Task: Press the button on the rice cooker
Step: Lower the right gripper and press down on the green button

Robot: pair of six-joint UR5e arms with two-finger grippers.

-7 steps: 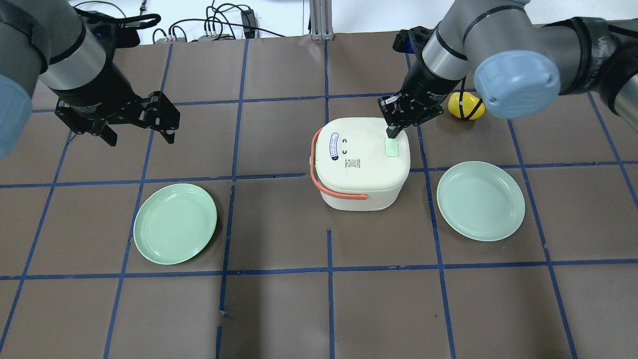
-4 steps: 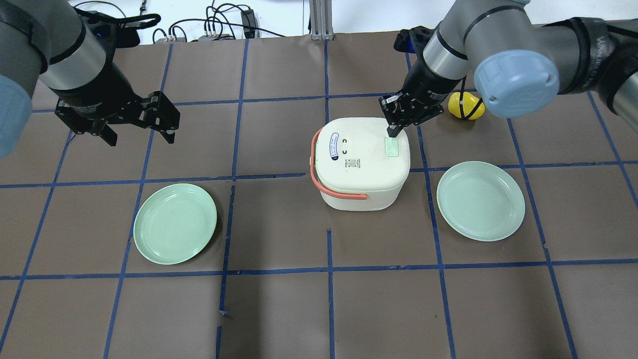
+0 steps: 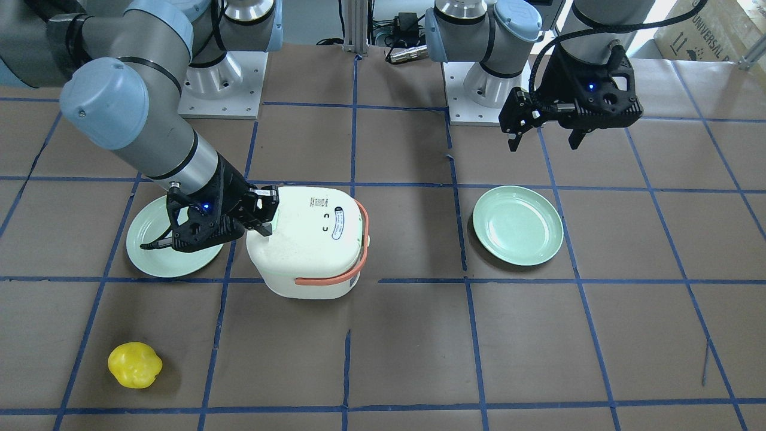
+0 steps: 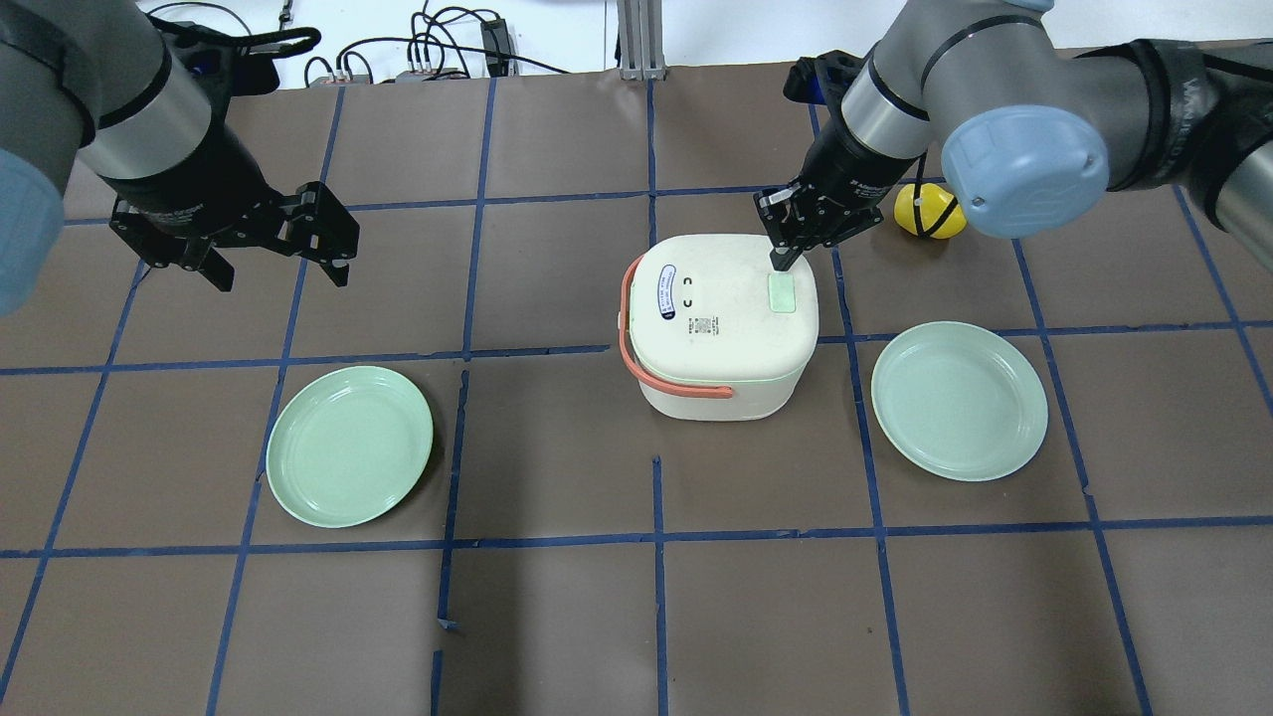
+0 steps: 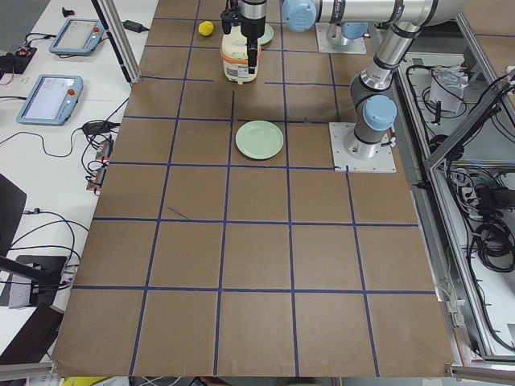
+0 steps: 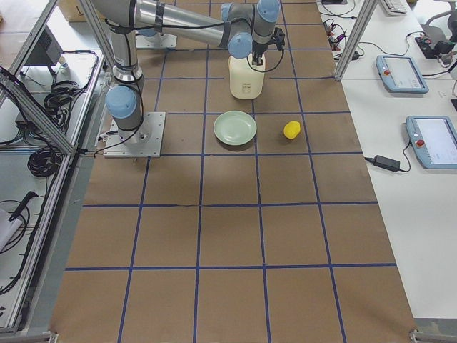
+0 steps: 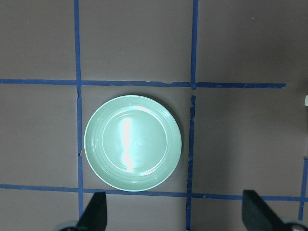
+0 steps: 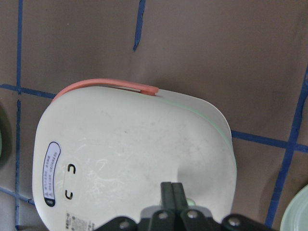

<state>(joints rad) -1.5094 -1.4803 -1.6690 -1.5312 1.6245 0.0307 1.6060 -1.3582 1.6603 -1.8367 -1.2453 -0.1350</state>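
The white rice cooker (image 4: 721,328) with a salmon handle stands mid-table; it also shows in the front view (image 3: 305,242) and the right wrist view (image 8: 130,159). A pale green button (image 4: 783,293) sits on its lid near the right edge. My right gripper (image 4: 781,263) is shut, its fingertips (image 8: 172,190) together over the lid at the button's far edge; I cannot tell whether they touch it. In the front view the right gripper (image 3: 263,230) sits at the lid's edge. My left gripper (image 4: 278,268) is open and empty, far left of the cooker, above a plate (image 7: 132,143).
Two green plates lie on the brown table, one to the left (image 4: 350,446) and one to the right (image 4: 960,400) of the cooker. A yellow lemon-like object (image 4: 930,211) lies behind the right arm. Cables run along the far edge.
The right gripper's tip has barely moved, and the green button shows about as much as before. The left arm has not moved.
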